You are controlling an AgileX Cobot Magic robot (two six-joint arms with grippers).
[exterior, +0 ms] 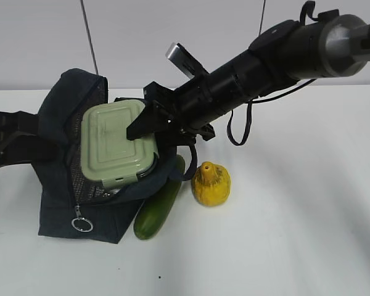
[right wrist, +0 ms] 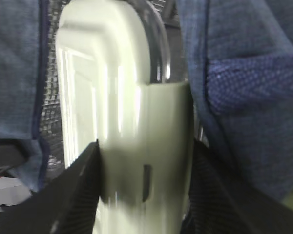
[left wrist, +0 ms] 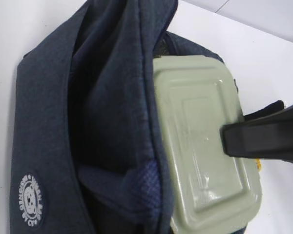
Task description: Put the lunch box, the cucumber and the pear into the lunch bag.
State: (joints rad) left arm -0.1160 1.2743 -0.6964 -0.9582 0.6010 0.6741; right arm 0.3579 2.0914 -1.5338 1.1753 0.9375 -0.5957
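Right fingers pinch the lunch box at its end, half inside the lunch bag; rigid, smooth-lidded, probably slippery, best held across its sides; left fingers closed on the bag's side.

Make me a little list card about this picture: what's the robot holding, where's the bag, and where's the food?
holding: right gripper clamped on the lunch box
lunch box: partly inside the open lunch bag
cucumber: on the table, against the bag's edge
pear: on the table, right of the cucumber
left gripper: closed on the lunch bag's side
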